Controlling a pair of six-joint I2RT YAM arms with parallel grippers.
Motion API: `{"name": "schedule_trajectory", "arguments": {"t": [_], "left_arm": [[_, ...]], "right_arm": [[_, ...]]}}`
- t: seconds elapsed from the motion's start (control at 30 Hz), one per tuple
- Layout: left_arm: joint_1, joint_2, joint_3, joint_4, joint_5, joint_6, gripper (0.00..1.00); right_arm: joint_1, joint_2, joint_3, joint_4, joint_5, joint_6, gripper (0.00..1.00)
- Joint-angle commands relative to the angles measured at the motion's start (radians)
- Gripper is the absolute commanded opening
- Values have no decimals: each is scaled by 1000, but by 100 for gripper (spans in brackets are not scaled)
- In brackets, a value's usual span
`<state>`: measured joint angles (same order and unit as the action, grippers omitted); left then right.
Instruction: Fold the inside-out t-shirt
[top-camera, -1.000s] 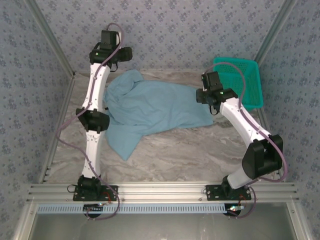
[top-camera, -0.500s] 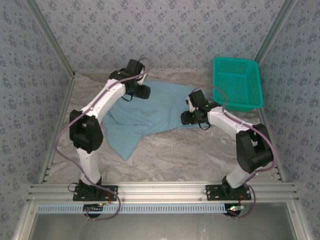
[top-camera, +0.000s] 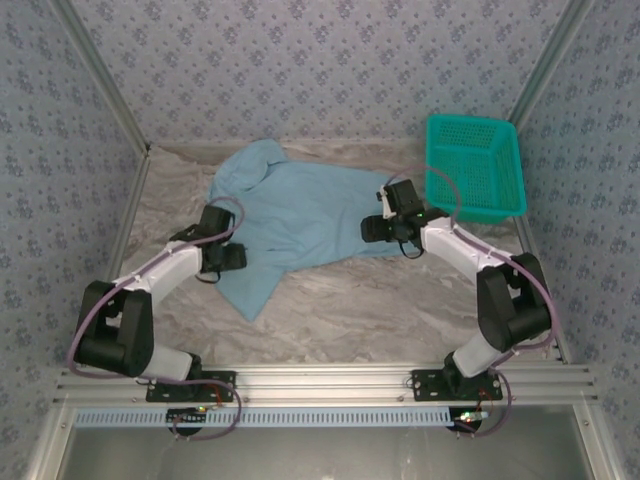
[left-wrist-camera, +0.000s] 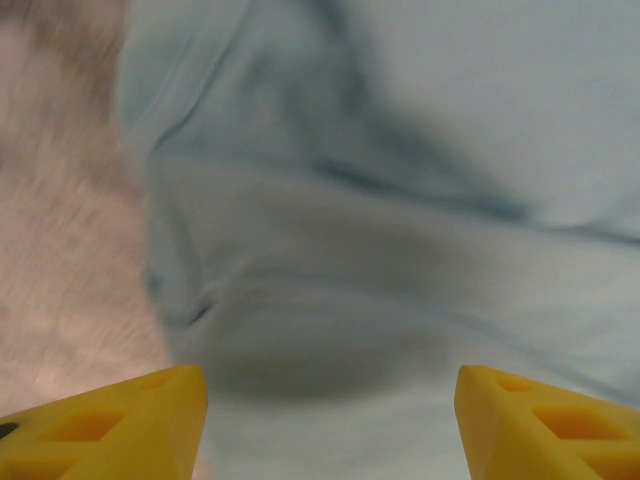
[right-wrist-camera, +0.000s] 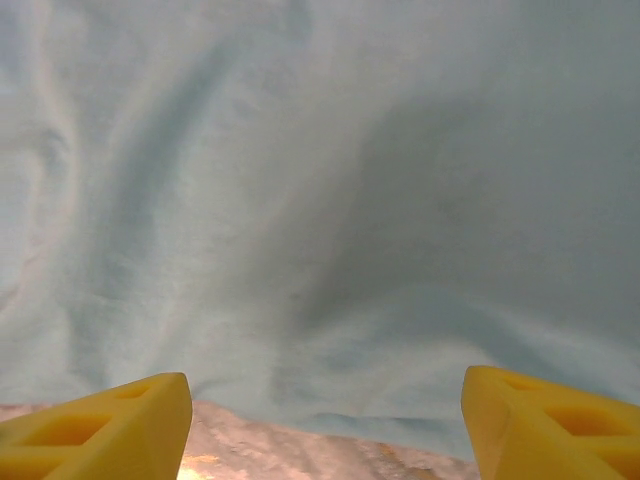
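T-shirt (top-camera: 310, 210) of soft, light, limp cloth: likely to sag, slip and crease rather than hold shape. Spread rumpled over the far middle of the tabletop (top-camera: 380, 300), one flap trailing toward the near left. Best pinched at edges or corners, both sides together. Left gripper (top-camera: 232, 258) wide and empty at the left edge; right gripper (top-camera: 372, 230) wide and empty over the right edge. Teal basket (top-camera: 480, 165) in the far right corner.

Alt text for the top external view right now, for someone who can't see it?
A light-blue t-shirt lies rumpled and unfolded on the marble-patterned table. The left arm reaches to its left edge and the right arm to its right edge. A teal mesh basket sits at the far right corner.
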<state>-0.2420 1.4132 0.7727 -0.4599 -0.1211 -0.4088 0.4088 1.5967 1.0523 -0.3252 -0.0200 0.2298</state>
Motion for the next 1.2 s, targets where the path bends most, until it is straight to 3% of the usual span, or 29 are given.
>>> {"name": "schedule_trajectory", "arguments": {"t": [0.0, 0.13, 0.2, 0.37, 0.5, 0.53, 0.67, 0.8, 1.1, 1.17], "left_arm": [[23, -43, -29, 76, 14, -51, 67], [24, 6, -61, 134, 37, -57, 63], [25, 47, -61, 167, 41, -61, 57], [29, 132, -41, 250, 77, -80, 32], [30, 125, -24, 262, 95, -71, 3], [30, 106, -24, 262, 95, -74, 0], [55, -41, -28, 262, 99, -109, 0], [110, -217, -17, 243, 142, -156, 0], [125, -366, 113, 134, 269, -183, 0], [127, -376, 132, 117, 272, -180, 0]], "right_arm": [[10, 78, 76, -74, 80, 50, 74], [-84, 163, 115, -141, 95, 57, 73], [-98, 207, 129, -139, 82, 60, 72], [-103, 297, 202, -206, 110, 48, 69], [-102, 226, 156, -231, 127, 32, 70], [-103, 192, 131, -227, 127, 30, 71], [-101, 2, 16, -196, 131, 9, 76], [-42, -88, -80, -116, 96, -68, 77], [203, -112, -185, 113, 20, -205, 63], [243, -82, -175, 105, 83, -213, 62]]}}
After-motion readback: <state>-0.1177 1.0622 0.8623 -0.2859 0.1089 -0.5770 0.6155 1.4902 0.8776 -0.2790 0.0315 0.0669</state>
